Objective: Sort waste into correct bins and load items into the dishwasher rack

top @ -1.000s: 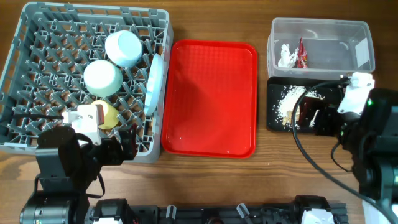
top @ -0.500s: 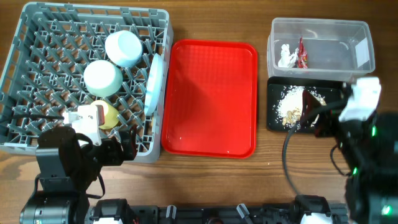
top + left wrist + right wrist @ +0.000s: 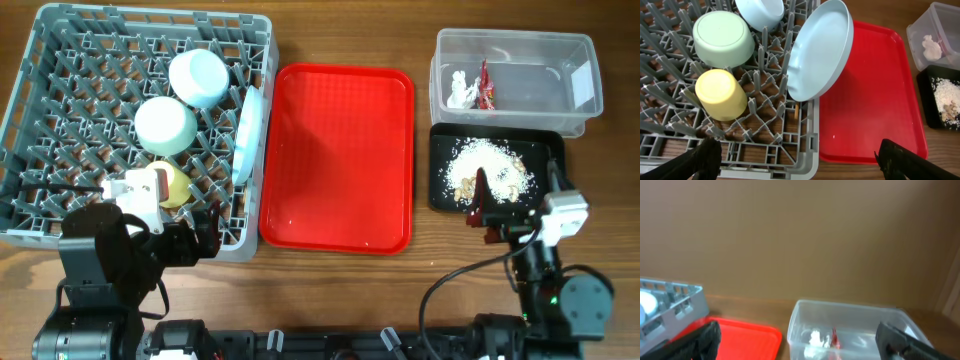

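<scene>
Nearest the base, the left gripper (image 3: 799, 159) hangs over the near rim of the rack (image 3: 150, 13), its 2 fingers spread wide with nothing between them; only their dark tips enter the left wrist view, cut off at the bottom corners. The right gripper (image 3: 800, 339) is just as wide and empty. From overhead it sits above the near edge of the black tray (image 3: 440, 170), and its arm hides that tray's near right corner.

In the rack, the yellow cup (image 3: 720, 94) stands mouth down among the pegs. Behind it the green bowl (image 3: 722, 39) sits upside down, and the blue bowl (image 3: 760, 12) beyond is cut off by the top of the frame. The plate (image 3: 820, 50) stands on edge against the rack's right wall. A thin wooden sliver (image 3: 796, 111) shows beneath it, too little to identify.

The red tray (image 3: 340, 160) lies between the rack and the bins. Crumbs (image 3: 485, 172) are heaped on the black tray. Farther back, touching it, the clear tub (image 3: 520, 40) holds the tissue (image 3: 460, 90) and wrapper (image 3: 486, 88). In the right wrist view the tub is blurred and cropped.
</scene>
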You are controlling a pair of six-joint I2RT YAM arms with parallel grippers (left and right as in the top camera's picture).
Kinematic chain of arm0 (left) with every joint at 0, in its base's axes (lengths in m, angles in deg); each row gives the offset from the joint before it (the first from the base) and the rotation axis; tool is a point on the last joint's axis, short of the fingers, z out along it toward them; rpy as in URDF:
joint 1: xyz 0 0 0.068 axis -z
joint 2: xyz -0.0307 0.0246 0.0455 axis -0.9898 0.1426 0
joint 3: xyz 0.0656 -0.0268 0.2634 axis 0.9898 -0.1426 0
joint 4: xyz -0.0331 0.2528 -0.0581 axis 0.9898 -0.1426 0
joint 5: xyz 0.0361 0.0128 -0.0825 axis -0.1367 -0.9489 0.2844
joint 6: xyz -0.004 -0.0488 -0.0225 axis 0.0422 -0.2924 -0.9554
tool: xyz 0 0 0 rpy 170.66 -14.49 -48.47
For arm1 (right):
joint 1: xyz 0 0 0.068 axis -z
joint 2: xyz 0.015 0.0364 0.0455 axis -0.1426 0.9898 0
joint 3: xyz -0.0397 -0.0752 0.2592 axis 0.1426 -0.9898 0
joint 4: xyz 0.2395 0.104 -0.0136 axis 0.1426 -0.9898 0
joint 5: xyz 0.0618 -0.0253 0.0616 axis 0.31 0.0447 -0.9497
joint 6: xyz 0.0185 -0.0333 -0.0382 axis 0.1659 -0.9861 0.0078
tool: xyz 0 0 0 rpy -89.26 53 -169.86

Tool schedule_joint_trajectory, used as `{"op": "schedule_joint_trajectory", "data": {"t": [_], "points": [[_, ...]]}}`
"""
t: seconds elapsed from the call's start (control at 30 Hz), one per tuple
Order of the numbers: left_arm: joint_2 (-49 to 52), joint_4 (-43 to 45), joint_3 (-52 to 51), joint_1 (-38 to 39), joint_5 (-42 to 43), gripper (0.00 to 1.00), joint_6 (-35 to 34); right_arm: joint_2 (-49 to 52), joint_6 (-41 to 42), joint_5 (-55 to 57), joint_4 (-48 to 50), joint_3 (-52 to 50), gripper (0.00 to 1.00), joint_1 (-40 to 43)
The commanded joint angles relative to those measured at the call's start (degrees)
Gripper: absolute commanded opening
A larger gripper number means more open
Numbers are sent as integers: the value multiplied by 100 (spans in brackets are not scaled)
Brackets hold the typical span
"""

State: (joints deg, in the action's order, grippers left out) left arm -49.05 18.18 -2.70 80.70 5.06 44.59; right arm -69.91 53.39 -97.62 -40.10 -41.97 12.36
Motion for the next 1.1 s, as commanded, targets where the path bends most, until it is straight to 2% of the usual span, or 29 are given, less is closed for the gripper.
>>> {"op": "schedule_joint_trajectory", "data": {"t": [0.0, 0.23, 0.4, 0.53, 0.67, 1.07], "points": [[-9, 15, -26, 26, -33, 100, 111, -525, -55, -94, 468, -636, 100, -44], [-9, 15, -26, 26, -33, 100, 111, -901, 76, 295, 1357, -1410, 100, -48], [-9, 15, -26, 26, -33, 100, 111, -901, 76, 852, 1532, -1683, 100, -227], [-9, 15, -26, 26, -33, 100, 111, -903, 87, 1075, 1410, -2002, 100, -422], [-9, 15, -26, 26, -33, 100, 111, -901, 92, 1019, 562, -1998, 100, -420], [-9, 15, -26, 26, -33, 100, 111, -890, -103, 949, 535, -1996, 100, -420]]}}
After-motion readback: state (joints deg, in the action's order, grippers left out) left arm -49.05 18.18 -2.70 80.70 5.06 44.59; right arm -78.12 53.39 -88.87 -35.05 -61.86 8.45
